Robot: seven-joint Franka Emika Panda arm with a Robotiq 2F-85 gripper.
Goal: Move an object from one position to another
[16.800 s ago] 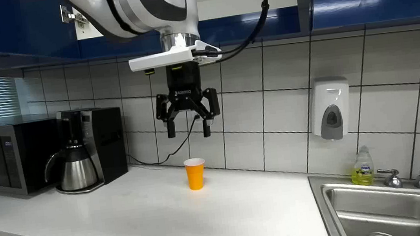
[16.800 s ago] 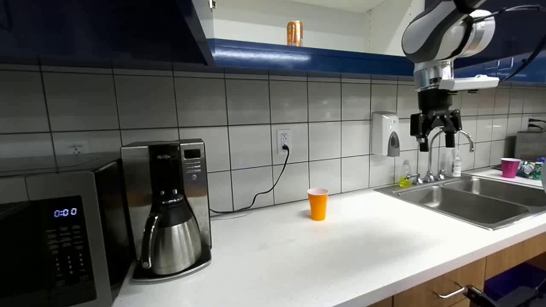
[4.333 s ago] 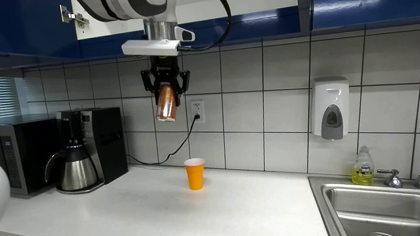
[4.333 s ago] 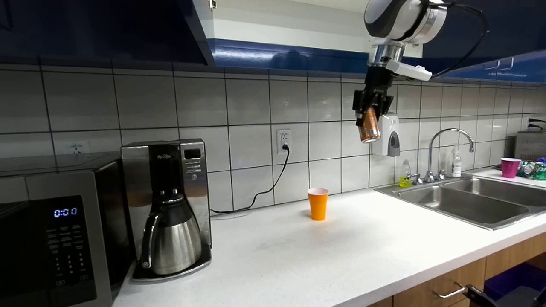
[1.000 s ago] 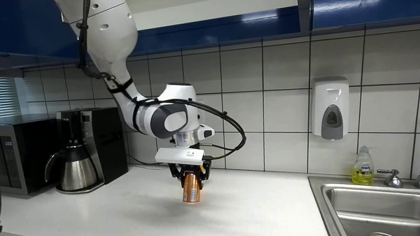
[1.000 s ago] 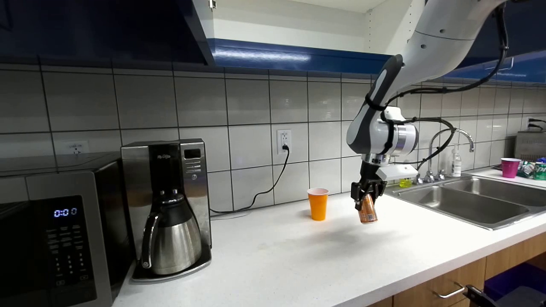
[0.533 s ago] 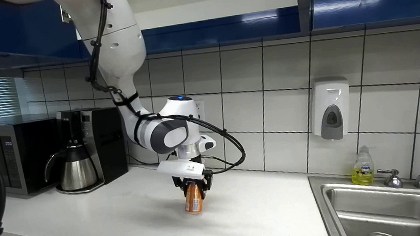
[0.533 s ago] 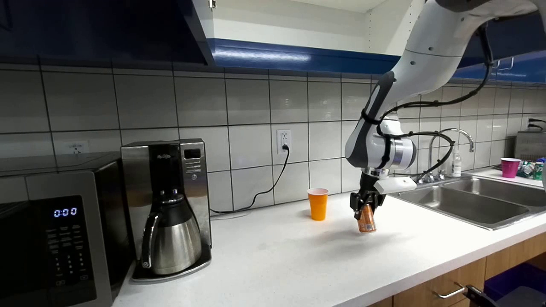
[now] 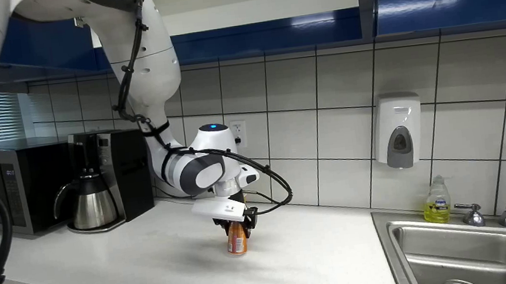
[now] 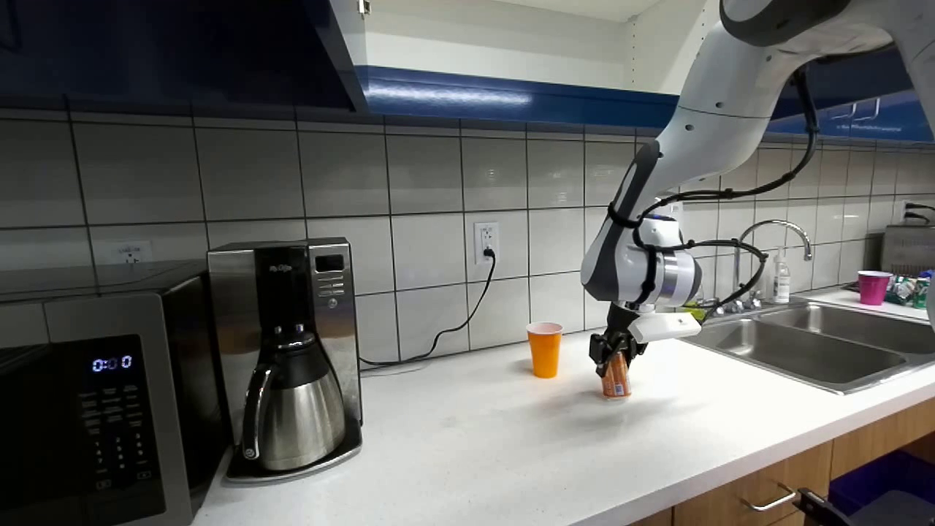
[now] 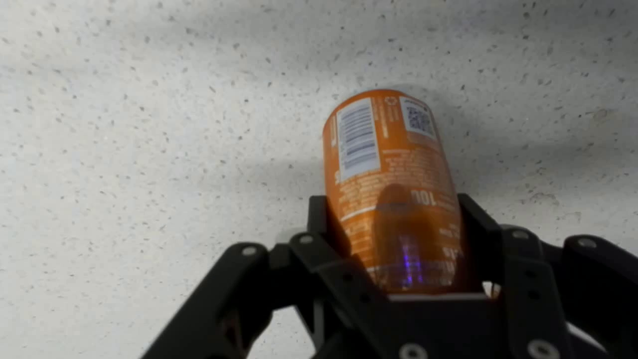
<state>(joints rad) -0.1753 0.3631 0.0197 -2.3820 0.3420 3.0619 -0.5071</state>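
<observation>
An orange can (image 9: 236, 240) with a barcode label is gripped low over the white counter (image 10: 467, 446). My gripper (image 11: 392, 214) is shut on it, one black finger (image 11: 317, 214) against each side of the can, as the wrist view shows. Both exterior views have the can almost upright with a slight tilt, its lower half sticking out below the fingers. Its lower end is at or just above the counter; whether it touches I cannot tell. The can's upper end is hidden between the jaws.
An orange cup (image 10: 545, 351) stands close beside the can, mostly hidden behind the gripper in an exterior view. A coffee maker (image 10: 288, 358) and microwave (image 10: 88, 409) occupy one end. A sink (image 9: 465, 251) and soap bottle (image 9: 437, 202) are at the other. An open cabinet (image 10: 497, 36) hangs above.
Long before, the can stood in the cabinet and the gripper was open; later it held the can high. Over the last second the can has come down and tilts less.
</observation>
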